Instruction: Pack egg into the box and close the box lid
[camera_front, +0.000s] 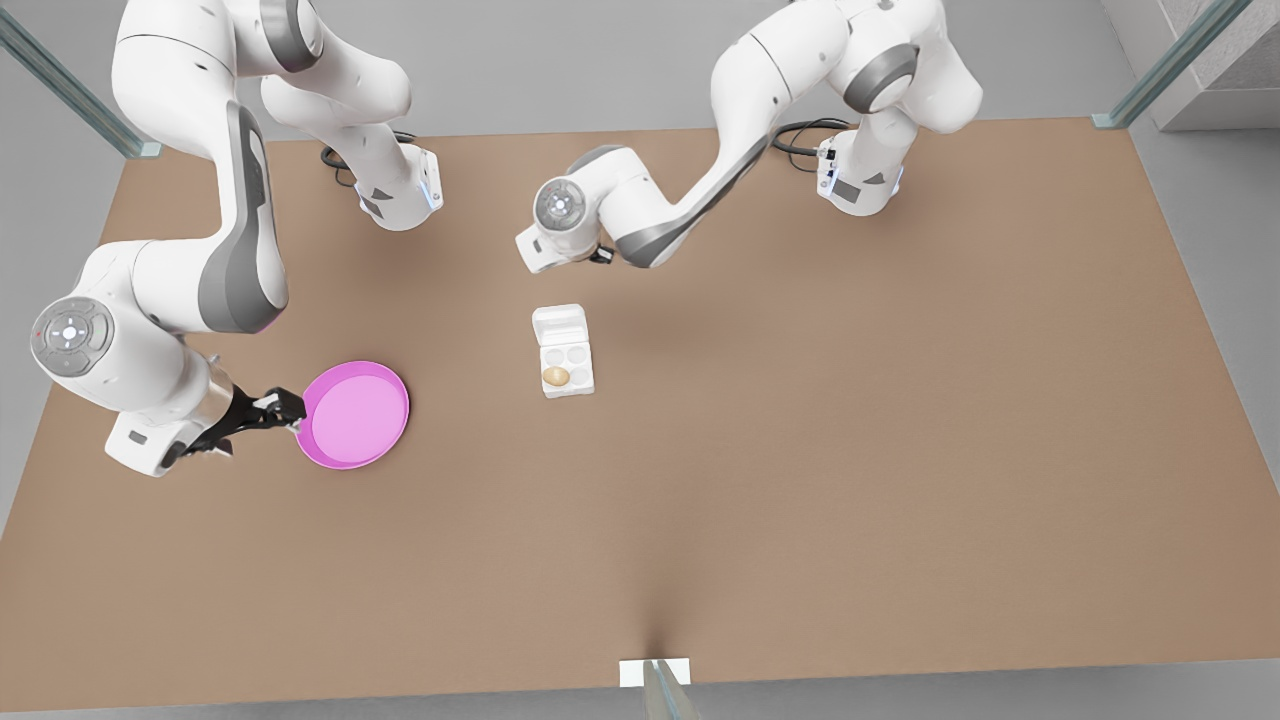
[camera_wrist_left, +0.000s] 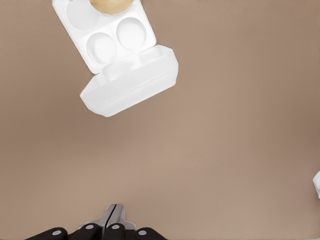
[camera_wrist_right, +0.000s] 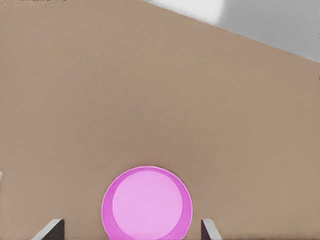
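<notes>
The egg (camera_front: 556, 376) lies in one cup of the white box (camera_front: 578, 384), the cup nearest the front view's left; it also shows as the tan egg (camera_wrist_left: 111, 5) at the frame's edge. The box lid (camera_front: 559, 325) lies open and flat behind the cups, the same lid (camera_wrist_left: 132, 82) beside the tray (camera_wrist_left: 75, 37). My left gripper (camera_wrist_left: 113, 209) is shut and empty, hovering a short way beyond the lid; its hand (camera_front: 540, 252) hangs behind the box. My right gripper (camera_front: 290, 412) is open at the pink plate's rim, far to the front view's left.
The round pink plate (camera_front: 355, 415), also seen as the plate (camera_wrist_right: 147, 204) between my right fingers, lies left of the box. Both arm bases (camera_front: 400, 195) (camera_front: 858, 180) stand at the back of the brown table (camera_front: 850, 450). A white marker (camera_front: 655, 672) sits at the front edge.
</notes>
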